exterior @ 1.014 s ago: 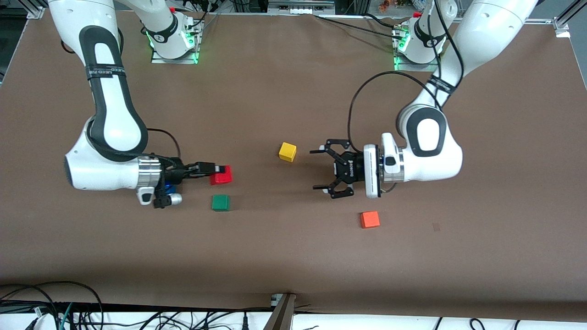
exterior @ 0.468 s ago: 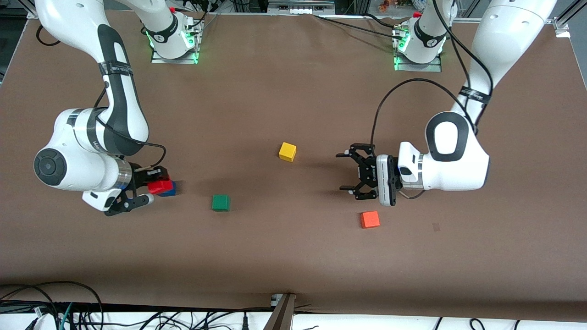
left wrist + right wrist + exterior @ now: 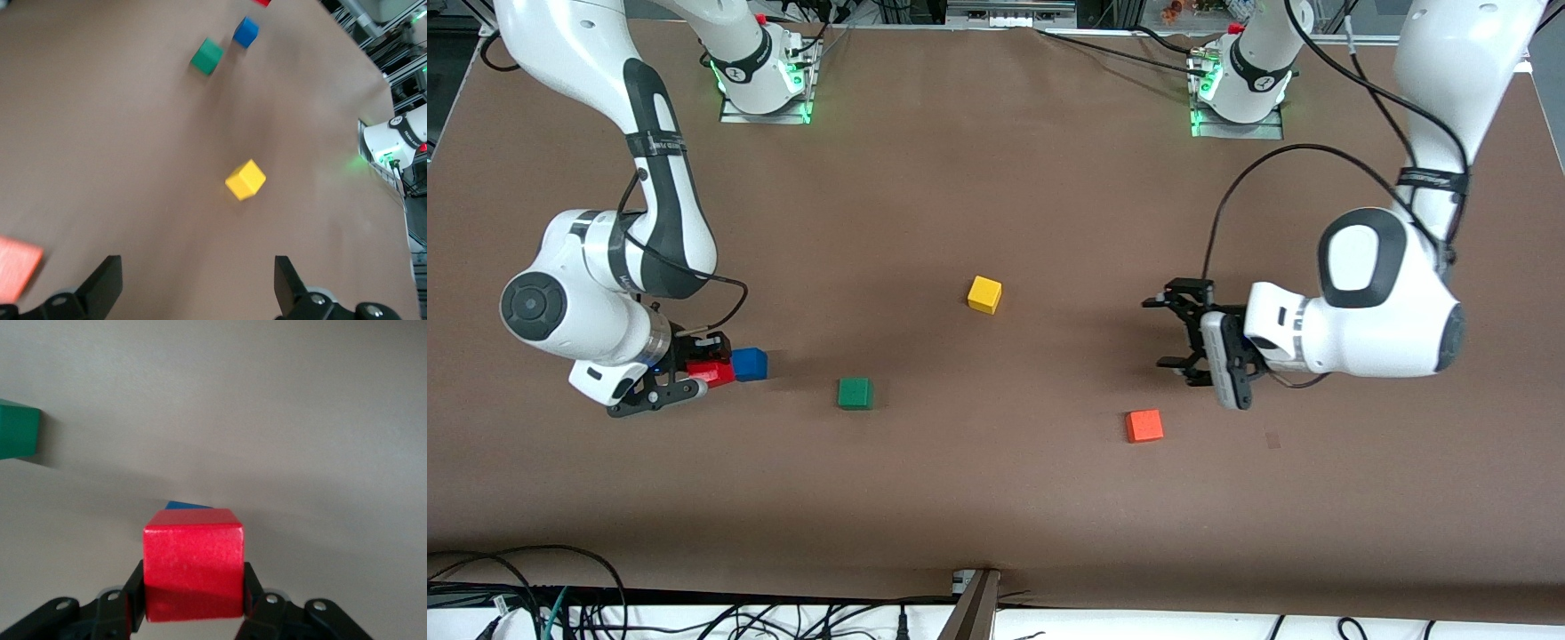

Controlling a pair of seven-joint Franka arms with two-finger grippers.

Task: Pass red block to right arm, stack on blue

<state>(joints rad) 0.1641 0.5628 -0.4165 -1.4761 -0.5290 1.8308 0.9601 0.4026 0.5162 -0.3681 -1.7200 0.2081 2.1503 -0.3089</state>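
My right gripper is shut on the red block, held well above the table, just to the side of the blue cube toward the right arm's end of the table. In the right wrist view the red block sits between the black fingers, and only the blue cube's top edge shows past it. My left gripper is open and empty, over the table near the orange-red cube. The left wrist view shows its fingers wide apart and the blue cube in the distance.
A green cube lies near the blue cube, toward the table's middle, also in the right wrist view. A yellow cube lies mid-table. Robot bases stand along the table's back edge.
My right gripper carried the red block from beside the green cube toward the right arm's end, passing over the blue cube and ending well above the table, just to the side of it. My left arm drew back toward its own end.
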